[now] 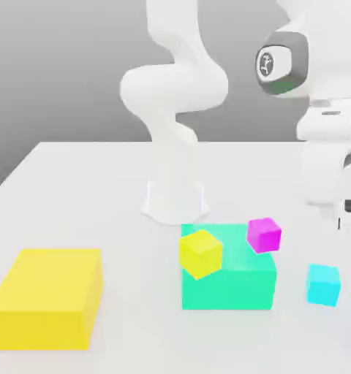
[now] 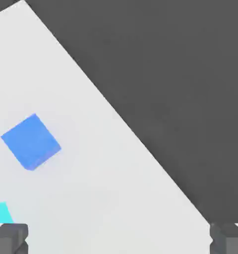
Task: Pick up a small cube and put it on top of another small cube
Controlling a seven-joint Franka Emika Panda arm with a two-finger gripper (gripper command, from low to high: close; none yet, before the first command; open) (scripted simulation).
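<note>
**Pincer spread wide, nothing gripped**

Pincer (image 2: 119,238) fingers far apart above the white worktop (image 2: 91,198). Cyan cube (image 1: 323,284) sits on the worktop, just beside the teal block (image 1: 229,281). Magenta cube (image 1: 264,235) on the teal block's top edge; blue cube (image 2: 30,141) nearby.

The white arm (image 1: 175,95) is rising from its round base (image 1: 175,201) at the back of the table, bending over and reaching toward the exterior view's right. Its wrist (image 1: 282,63) is pointing downward there, carrying the hand (image 1: 332,172). The gripper (image 2: 119,238) is hanging with its two dark fingers (image 2: 9,237) spread wide apart, holding nothing.
</note>
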